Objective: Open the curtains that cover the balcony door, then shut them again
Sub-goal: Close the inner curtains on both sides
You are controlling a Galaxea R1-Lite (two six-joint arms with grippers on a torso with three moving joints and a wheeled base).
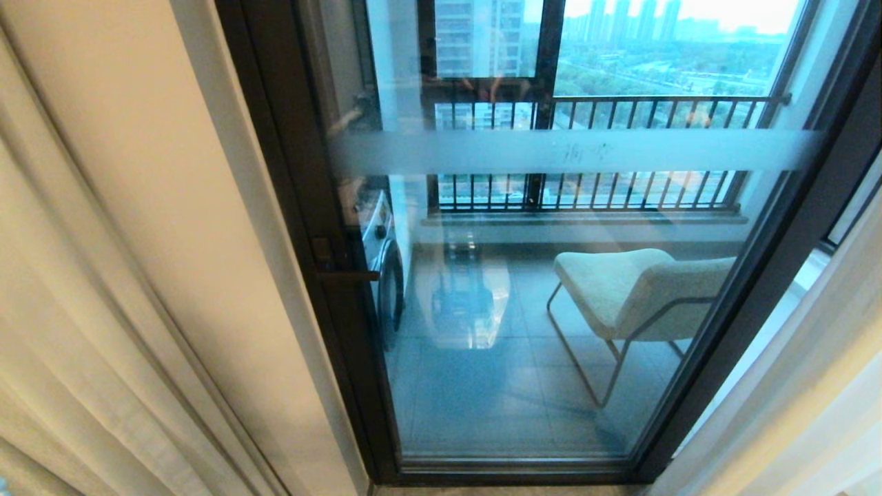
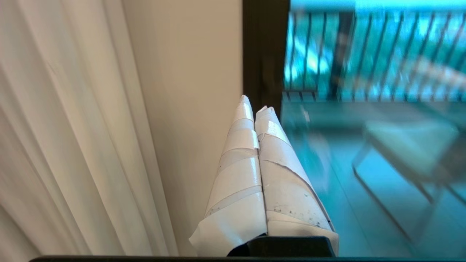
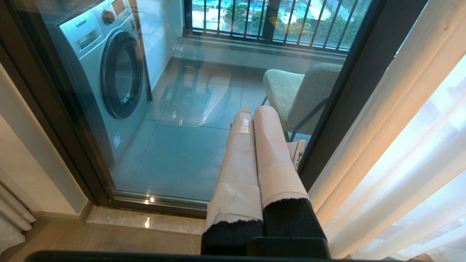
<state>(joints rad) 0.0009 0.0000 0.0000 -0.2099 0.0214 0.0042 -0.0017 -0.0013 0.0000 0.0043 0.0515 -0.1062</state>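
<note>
The cream pleated fabric curtains point(image 1: 89, 289) were drawn aside to both edges, and the black-framed glass balcony door point(image 1: 551, 310) was left uncovered between them. The tape-wrapped left gripper point(image 2: 255, 107) and right gripper point(image 3: 255, 111) were clenched, nothing grasped, near the glass.

curtains point(image 1: 83, 289): cream, long vertical pleats (the right one goes paler, kinda sheer)
door point(image 1: 303, 227): black frame, one frosted grey band across the glass
chair point(image 1: 641, 289): off-white, thin dark legs
washer point(image 3: 105, 69): silver, dark round door
railing point(image 1: 620, 151): black bars
</note>
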